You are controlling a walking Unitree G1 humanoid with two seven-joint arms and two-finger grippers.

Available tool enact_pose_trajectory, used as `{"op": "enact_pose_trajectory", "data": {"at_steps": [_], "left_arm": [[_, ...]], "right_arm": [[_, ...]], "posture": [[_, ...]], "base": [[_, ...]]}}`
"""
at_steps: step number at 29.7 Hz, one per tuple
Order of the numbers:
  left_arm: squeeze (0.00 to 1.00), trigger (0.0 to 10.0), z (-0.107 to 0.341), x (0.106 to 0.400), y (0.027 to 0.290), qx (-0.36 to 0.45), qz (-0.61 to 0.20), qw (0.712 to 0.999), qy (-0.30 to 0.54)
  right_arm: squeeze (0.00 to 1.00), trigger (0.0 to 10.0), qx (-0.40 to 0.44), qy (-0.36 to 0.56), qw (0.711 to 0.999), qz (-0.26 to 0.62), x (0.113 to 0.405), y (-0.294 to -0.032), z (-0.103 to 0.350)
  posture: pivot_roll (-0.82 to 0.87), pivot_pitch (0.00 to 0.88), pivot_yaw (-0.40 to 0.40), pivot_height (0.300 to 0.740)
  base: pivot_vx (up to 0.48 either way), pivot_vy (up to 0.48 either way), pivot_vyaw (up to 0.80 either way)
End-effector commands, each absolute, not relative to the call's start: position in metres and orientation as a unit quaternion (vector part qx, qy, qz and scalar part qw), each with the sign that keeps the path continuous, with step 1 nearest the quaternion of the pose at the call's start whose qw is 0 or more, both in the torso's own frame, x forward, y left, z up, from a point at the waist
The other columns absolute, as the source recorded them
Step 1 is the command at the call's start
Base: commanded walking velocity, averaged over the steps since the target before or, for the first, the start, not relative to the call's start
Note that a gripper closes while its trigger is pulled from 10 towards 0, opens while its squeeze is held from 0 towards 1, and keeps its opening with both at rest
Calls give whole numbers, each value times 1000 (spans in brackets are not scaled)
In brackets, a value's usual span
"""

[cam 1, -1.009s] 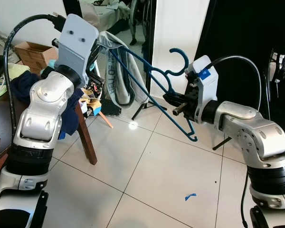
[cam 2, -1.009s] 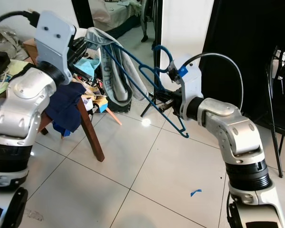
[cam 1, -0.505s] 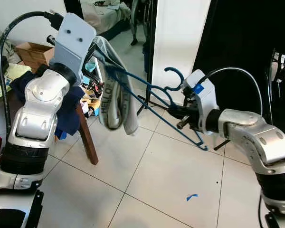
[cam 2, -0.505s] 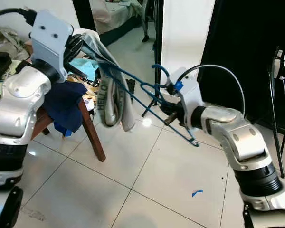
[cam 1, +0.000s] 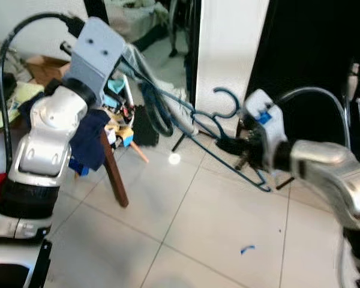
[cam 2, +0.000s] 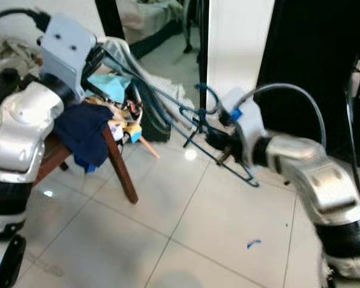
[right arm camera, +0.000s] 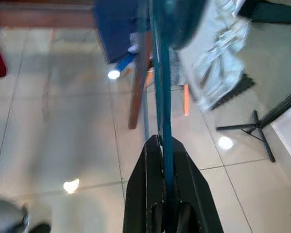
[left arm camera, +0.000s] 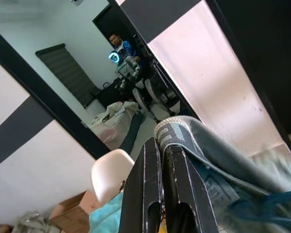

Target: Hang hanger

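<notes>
Across the middle of the left eye frame we carry a blue hanger (cam 1: pixel 195 129) between our two arms, its hook curling up just left of our right gripper (cam 1: pixel 231 144) and its long lower bar slanting down toward the right. Our right gripper has its two black fingers (right arm camera: pixel 153 194) pinched tight on one thin blue bar of the hanger, which in the right wrist view runs straight out from between them. Our left gripper (left arm camera: pixel 160 170), raised in the upper left of the frame, has its fingers closed on the folded edge of a grey printed cloth (left arm camera: pixel 208 150); that cloth drapes over the far end of the hanger and hangs down toward the floor beside a cluttered wooden table (cam 1: pixel 111 171). A dark blue garment (cam 1: pixel 90 141) droops over the table's near corner, and a cardboard box (cam 1: pixel 45 66) sits further back at the left. Below everything lies a pale tiled floor (cam 1: pixel 186 234), with a small blue scrap (cam 1: pixel 247 248) at lower right. Behind the hanger stands a white wall panel (cam 1: pixel 228 48) next to a black opening. The whole scene is somewhat blurred.
</notes>
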State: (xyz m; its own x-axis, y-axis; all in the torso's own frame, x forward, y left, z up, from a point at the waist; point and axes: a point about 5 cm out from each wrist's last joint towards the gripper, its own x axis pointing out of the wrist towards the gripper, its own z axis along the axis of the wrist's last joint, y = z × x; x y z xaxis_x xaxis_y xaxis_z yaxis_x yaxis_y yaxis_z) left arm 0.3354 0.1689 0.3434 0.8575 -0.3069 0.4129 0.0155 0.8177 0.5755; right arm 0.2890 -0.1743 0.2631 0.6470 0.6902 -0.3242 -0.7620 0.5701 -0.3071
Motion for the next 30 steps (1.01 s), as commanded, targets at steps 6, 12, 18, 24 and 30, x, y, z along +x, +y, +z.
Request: {"op": "enact_pose_trajectory", "data": {"at_steps": [6, 12, 18, 24, 30], "left_arm": [[0, 10000, 347, 336, 168, 299, -91, 914, -259], [0, 10000, 348, 337, 167, 299, -93, 913, -262], [0, 10000, 350, 337, 167, 296, -95, 913, -264], [0, 10000, 353, 335, 164, 281, -101, 915, -269], [0, 10000, 354, 333, 159, 268, -110, 917, -273]], "right_arm": [[0, 10000, -233, 66, 846, 475, 269, -182, 272], [0, 10000, -237, 66, 830, 500, 259, -187, 274], [0, 10000, -244, 67, 837, 485, 263, -190, 273], [0, 10000, -248, 65, 855, 450, 275, -190, 272], [0, 10000, -246, 48, 873, 418, 288, -186, 273]], "posture": [[-3, 95, 88, 740], [-3, 95, 90, 740], [-2, 93, 90, 740], [3, 91, 89, 740], [5, 90, 91, 740]], "base": [[0, 0, 0], [0, 0, 0], [0, 0, 0], [0, 0, 0], [0, 0, 0]]}}
